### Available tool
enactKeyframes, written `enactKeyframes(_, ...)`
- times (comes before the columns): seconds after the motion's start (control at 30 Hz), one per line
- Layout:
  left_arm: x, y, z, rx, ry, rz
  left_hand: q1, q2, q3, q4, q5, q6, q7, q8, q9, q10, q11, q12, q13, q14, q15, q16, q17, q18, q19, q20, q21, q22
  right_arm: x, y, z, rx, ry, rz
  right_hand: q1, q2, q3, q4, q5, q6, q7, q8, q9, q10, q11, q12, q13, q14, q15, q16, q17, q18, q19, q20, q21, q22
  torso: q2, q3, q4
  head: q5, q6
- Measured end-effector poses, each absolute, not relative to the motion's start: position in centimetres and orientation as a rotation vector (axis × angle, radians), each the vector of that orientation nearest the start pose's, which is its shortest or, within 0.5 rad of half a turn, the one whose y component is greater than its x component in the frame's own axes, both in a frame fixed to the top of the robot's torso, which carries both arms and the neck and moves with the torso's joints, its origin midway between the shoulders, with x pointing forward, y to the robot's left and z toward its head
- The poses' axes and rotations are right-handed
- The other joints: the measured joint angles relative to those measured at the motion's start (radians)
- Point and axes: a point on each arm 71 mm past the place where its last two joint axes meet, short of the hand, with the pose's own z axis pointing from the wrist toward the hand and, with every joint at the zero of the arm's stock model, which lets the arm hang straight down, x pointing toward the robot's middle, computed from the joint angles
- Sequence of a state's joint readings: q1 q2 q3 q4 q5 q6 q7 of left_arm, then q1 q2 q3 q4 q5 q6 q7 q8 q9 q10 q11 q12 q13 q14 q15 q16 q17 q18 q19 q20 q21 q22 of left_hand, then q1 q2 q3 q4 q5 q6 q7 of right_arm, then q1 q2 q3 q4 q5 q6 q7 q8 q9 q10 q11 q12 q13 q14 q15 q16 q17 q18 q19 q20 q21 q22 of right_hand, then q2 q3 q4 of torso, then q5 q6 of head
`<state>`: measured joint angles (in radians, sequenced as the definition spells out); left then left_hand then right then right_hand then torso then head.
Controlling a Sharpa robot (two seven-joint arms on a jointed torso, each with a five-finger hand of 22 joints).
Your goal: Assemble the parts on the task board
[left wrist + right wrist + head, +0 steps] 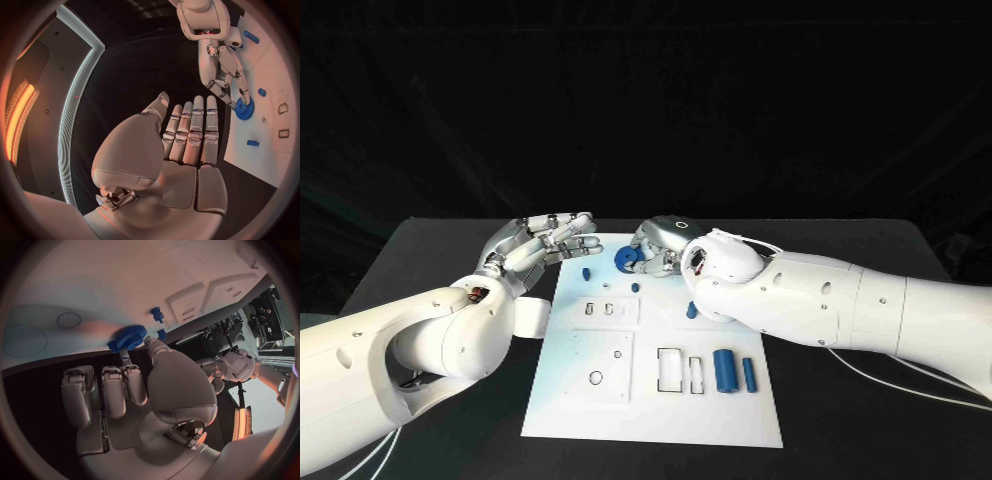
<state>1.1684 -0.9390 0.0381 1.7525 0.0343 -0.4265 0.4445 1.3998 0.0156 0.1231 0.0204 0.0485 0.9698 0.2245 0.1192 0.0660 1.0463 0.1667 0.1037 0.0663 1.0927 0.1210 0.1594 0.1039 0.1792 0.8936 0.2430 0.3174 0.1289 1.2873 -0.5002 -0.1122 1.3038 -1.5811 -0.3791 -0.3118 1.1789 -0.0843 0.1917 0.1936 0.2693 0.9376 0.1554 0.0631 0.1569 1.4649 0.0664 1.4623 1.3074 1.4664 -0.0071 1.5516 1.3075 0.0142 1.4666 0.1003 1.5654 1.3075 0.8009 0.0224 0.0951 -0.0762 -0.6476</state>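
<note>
Right hand [134,390] pinching blue gear [128,337], no legible writing

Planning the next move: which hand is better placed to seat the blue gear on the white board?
Right hand: its fingertips already pinch the blue toothed gear at the white task board; the left hand holds nothing.

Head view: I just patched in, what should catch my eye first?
The right hand pinches a blue gear at the far end of the white task board. The left hand hovers open at the board's far left corner, holding nothing. Near the board's near right part lie two blue cylinders, side by side next to rectangular slots.
</note>
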Motion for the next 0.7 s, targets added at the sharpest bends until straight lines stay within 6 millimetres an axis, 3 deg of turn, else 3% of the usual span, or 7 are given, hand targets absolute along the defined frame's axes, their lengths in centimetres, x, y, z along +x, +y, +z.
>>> enactKeyframes(0.7, 45.2, 19.9, -14.4, -1.136, 1.306, -1.629, 0.0, 0.0, 0.0, 0.0, 0.0, 0.0, 0.0, 0.0, 0.0, 0.0, 0.0, 0.0, 0.0, 0.0, 0.0, 0.0, 0.0, 0.0, 0.0, 0.0, 0.0, 0.0, 51.4, -12.2, -16.7, -0.163, 1.543, 0.54, 0.005, -0.005, 0.012, -0.012, 0.019, 0.013, -0.006, -0.001, 0.002, 0.0, 0.0, 0.022, 0.0, 0.0, 0.0, 0.004, 0.0, 0.0, 0.0, 0.0, 0.0, 0.0, -0.003, 0.0017, -0.0041, 0.0, 0.002)
